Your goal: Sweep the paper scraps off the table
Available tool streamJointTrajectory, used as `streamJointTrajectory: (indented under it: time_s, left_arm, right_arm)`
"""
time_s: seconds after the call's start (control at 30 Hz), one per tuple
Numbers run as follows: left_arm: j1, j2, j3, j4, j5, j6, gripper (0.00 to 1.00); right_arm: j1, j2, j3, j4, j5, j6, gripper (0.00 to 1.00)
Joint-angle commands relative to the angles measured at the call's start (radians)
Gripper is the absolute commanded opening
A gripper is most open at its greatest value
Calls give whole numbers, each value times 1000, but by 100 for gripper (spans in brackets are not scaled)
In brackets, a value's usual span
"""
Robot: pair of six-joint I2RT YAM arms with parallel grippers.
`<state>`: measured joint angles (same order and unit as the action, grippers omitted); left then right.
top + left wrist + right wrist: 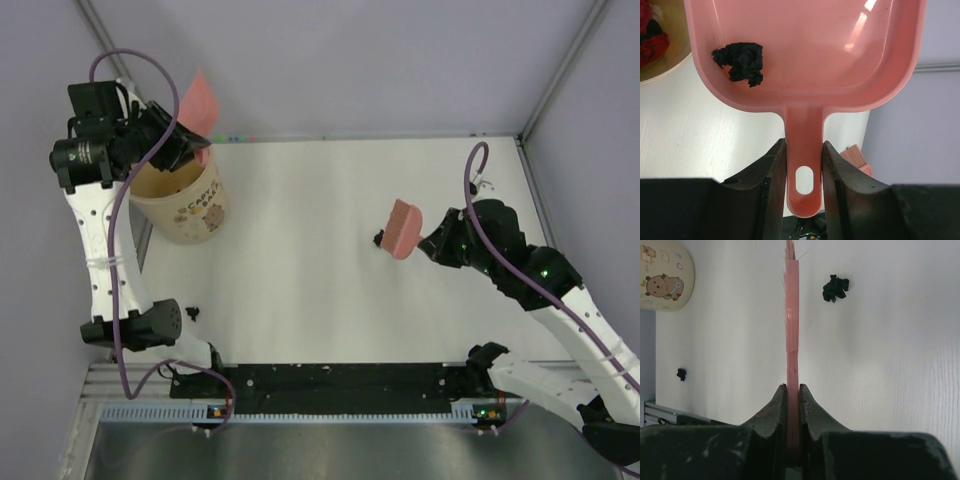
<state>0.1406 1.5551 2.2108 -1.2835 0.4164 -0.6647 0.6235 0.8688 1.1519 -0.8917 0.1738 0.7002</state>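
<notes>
"CAPY"-lettered cream cup (192, 212) on white table (300, 260)

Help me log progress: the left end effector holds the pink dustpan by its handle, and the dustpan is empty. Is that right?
Not quite. The left end effector does hold the pink dustpan by its handle, but the dustpan is not empty: one black paper scrap lies in it, as the left wrist view shows.

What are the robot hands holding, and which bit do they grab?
Left gripper pinches the pink dustpan by its handle. Right gripper pinches the pink brush by its handle end.
</notes>
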Motion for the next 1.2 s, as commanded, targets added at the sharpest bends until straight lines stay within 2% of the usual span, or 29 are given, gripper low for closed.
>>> streamJointTrajectory:
  time_s: [0.0,0.37,0.63,0.73,0.93,1.07,1.17]
  left_arm:
    - [60,-3,24,111,131,-52,0]
    - [177,-75,-123,393,311,-254,0]
    - [243,-150,-324,694,413,-519,0]
    - [254,-170,-393,823,435,-628,0]
    - [267,-216,-566,1223,456,-949,0]
    - [269,-216,-591,1306,441,-1018,0]
    - [271,-217,-582,1296,440,-1006,0]
  right_arm:
    - [-2,-1,3,19,-8,12,0]
    - [-2,9,3,23,-30,22,0]
    - [-2,-2,3,23,-37,39,0]
    - [-2,-24,-11,23,-36,48,0]
    - [-2,-63,-32,13,-33,73,0]
    - [-2,-76,-37,8,-31,79,0]
    - [-2,-79,-29,8,-17,64,0]
